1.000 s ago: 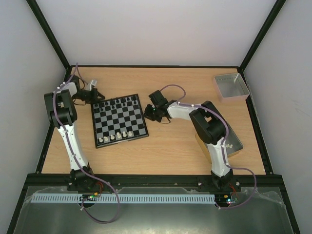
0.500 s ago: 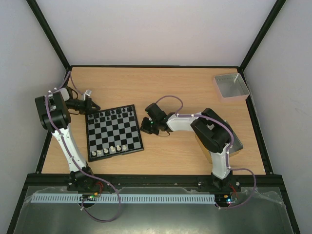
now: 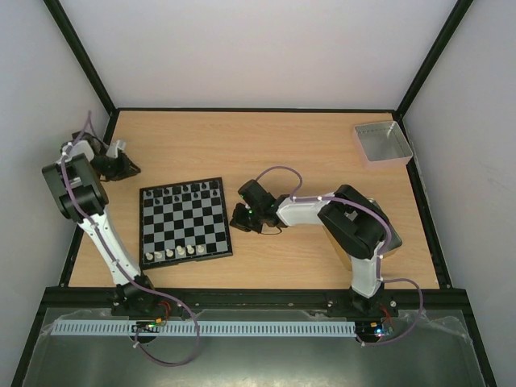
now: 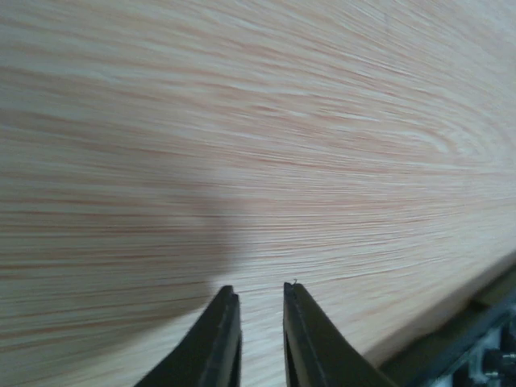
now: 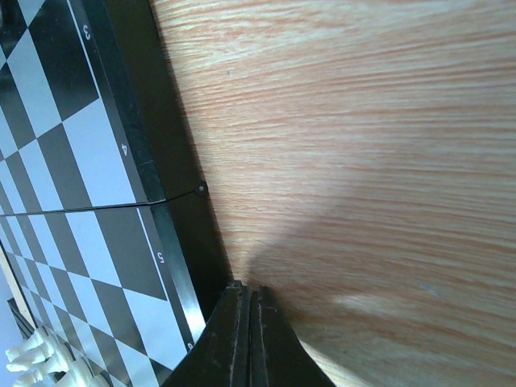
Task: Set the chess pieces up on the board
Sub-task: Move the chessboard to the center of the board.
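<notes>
The board [image 3: 185, 222] lies left of centre on the table. Black chess pieces [image 3: 187, 192] line its far row and white pieces [image 3: 176, 252] its near row. My right gripper [image 3: 237, 219] is shut and empty, low at the board's right rim. In the right wrist view its closed tips [image 5: 248, 289] sit against the board's black rim [image 5: 173, 210], with white pieces [image 5: 32, 355] at the lower left. My left gripper [image 3: 115, 164] is by the table's left edge, apart from the board. Its jaws [image 4: 260, 292] stand a little apart over bare wood, holding nothing.
A clear grey bin [image 3: 383, 143] stands at the back right corner. A tan-rimmed tray [image 3: 389, 242] lies partly under the right arm. Black frame posts border the table. A dark edge [image 4: 476, 322] shows at the lower right of the left wrist view.
The board has slid left and nearer, squaring up, with my right gripper following at its right rim. My left arm has drawn back left, away from the board.
</notes>
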Robot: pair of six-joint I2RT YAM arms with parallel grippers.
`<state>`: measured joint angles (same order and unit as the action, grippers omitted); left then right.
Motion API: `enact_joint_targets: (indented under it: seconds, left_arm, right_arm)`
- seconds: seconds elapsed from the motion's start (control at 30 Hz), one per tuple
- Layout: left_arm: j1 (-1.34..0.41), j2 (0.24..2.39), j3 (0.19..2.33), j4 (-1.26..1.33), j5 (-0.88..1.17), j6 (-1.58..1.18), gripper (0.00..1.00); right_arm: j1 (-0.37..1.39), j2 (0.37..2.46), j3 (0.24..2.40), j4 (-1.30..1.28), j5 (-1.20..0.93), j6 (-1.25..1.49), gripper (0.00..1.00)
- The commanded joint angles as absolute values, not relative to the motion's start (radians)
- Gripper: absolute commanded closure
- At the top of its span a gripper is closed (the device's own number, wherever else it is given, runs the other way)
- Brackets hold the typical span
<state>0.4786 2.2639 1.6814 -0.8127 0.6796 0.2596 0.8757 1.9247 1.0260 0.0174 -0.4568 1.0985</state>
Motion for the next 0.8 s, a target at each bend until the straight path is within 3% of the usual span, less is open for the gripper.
enact_joint_targets:
  seconds: [0.0, 0.07, 0.43, 0.77]
  left_arm:
    - [0.529, 2.249, 1.711, -0.835, 0.562, 0.255, 0.92]
    - [0.549, 2.230, 1.691, -0.883, 0.540, 0.300, 0.98]
    - [0.594, 2.019, 1.303, -1.072, 0.488, 0.565, 0.98]
    - [0.542, 1.913, 1.169, -1.192, 0.522, 0.627, 0.98]
  right_arm:
    - [0.879, 1.964, 0.976, -0.177, -0.388, 1.100, 0.98]
    - [0.877, 1.967, 0.987, -0.196, -0.384, 1.090, 0.98]
    - [0.859, 1.916, 0.965, -0.260, -0.369, 1.042, 0.98]
    - [0.819, 1.816, 0.894, -0.284, -0.358, 1.019, 0.98]
